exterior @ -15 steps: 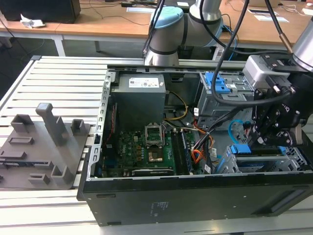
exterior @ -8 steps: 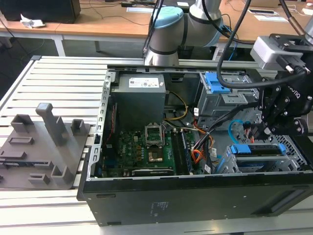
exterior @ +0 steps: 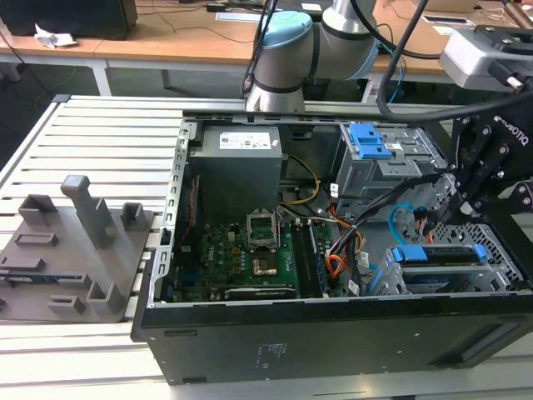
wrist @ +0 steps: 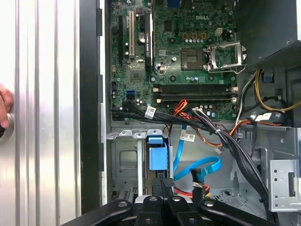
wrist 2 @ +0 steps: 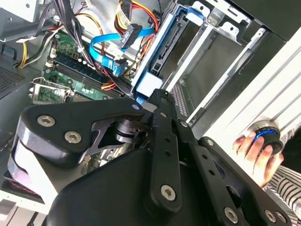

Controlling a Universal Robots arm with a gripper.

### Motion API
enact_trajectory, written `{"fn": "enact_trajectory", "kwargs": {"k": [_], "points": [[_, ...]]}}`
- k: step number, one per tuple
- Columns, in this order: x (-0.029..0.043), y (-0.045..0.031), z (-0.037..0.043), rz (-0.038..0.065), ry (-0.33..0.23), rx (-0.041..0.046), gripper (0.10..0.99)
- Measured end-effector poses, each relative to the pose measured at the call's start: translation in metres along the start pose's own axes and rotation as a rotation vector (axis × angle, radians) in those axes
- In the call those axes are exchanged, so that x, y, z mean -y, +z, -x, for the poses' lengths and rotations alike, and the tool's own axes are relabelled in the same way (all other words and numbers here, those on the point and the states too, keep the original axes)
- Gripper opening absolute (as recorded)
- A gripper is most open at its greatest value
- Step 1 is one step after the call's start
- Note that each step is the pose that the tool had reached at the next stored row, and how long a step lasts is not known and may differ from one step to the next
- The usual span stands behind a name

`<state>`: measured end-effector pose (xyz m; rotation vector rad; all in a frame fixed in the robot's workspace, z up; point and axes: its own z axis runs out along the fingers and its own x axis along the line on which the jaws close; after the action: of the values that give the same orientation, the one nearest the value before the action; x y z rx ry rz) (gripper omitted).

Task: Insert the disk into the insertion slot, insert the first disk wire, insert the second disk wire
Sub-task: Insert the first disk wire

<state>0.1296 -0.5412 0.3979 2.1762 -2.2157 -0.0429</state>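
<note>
The disk (exterior: 439,268), silver in its blue carrier, sits inside the insertion slot (exterior: 497,236), the grey perforated bay at the exterior view's right end of the open case. In the first wrist view the carrier's blue end (wrist: 157,155) stands in the bay just ahead of my gripper (wrist: 164,184). My gripper (exterior: 460,202) hovers over the bay with its fingers (wrist 2: 161,104) pressed together and nothing between them. A loose blue flat wire (wrist: 198,165) curls beside the disk, its connector (wrist 2: 127,36) hanging free. A red, yellow and black wire bundle (wrist: 186,107) runs nearby.
A taller grey cage with blue latch tabs (exterior: 369,140) stands behind the bay. The motherboard (exterior: 250,258) and power supply (exterior: 237,162) occupy the case's left half in the exterior view. A person's hand (wrist 2: 256,149) rests on a blue knob outside the case wall. A grey fixture block (exterior: 75,246) lies at the exterior view's left.
</note>
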Motion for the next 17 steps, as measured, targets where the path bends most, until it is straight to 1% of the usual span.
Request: {"fn": "enact_trajectory", "kwargs": {"k": [3,10,13,14,15,17], "points": [[-0.0002,-0.0045,0.0001,0.0,0.0,-0.0004,0.106],[-0.0002,-0.0048,0.0001,0.0,0.0,-0.0004,0.114],[-0.0002,-0.0049,0.0001,0.0,0.0,-0.0005,0.294],[-0.0002,-0.0049,0.0001,0.0,0.0,-0.0005,0.294],[-0.0002,-0.0051,0.0004,0.0,0.0,-0.0008,0.361],[-0.0003,-0.0051,0.004,0.0,0.0,-0.0008,0.361]]}}
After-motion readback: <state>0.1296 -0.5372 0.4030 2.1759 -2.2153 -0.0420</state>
